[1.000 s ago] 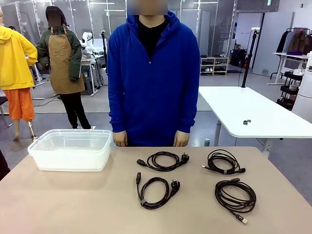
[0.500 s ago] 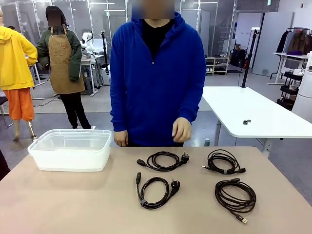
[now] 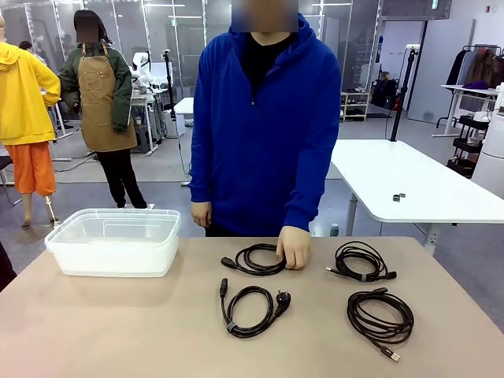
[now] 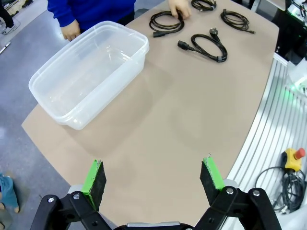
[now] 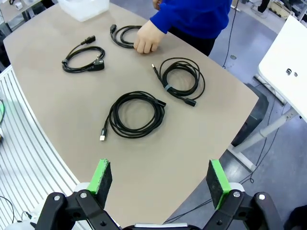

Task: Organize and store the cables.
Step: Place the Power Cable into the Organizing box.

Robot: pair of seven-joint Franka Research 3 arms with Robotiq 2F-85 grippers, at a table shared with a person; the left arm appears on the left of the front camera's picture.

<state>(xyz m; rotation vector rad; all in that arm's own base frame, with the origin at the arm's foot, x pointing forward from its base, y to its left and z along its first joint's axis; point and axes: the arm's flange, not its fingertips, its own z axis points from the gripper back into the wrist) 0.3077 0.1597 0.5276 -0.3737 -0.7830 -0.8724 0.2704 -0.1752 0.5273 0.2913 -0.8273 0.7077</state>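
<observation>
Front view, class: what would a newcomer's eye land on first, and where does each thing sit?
A person in a blue hoodie stands at the far side of the table, one hand laid on the far-middle power cable coil. Three more coiled cables lie nearby: a near-middle power cable, a far-right cable and a near-right cable. An empty clear plastic tub sits at the table's left.

Bright, even overhead light; soft shadows; wrist views bend at edges.

Translucent plastic tub (image 3: 110, 258) (glossy); matt tan table (image 3: 118, 331); rubbery black cables (image 3: 230, 325).
</observation>
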